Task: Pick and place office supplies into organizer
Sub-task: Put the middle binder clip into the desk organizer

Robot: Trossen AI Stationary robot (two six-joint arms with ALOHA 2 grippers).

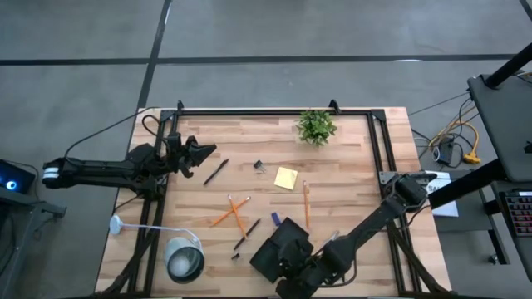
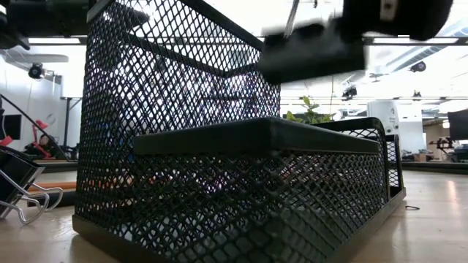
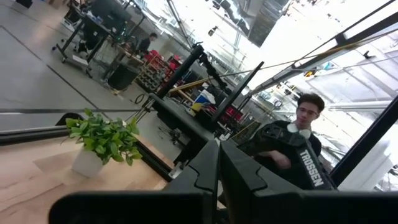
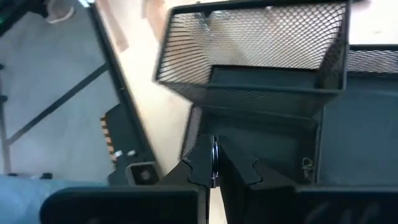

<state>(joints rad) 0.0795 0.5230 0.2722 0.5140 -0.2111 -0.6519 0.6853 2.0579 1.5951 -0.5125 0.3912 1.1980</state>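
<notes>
On the wooden counter [image 1: 349, 166] the black mesh organizer [image 1: 274, 253] sits at the near edge. The right hand [image 1: 293, 272], fingers pressed together, reaches low over it. The left hand [image 1: 202, 154], also closed, hovers far-left.

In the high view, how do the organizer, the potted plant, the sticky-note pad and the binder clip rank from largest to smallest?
1. organizer, partly under the right gripper
2. potted plant
3. sticky-note pad
4. binder clip
</notes>
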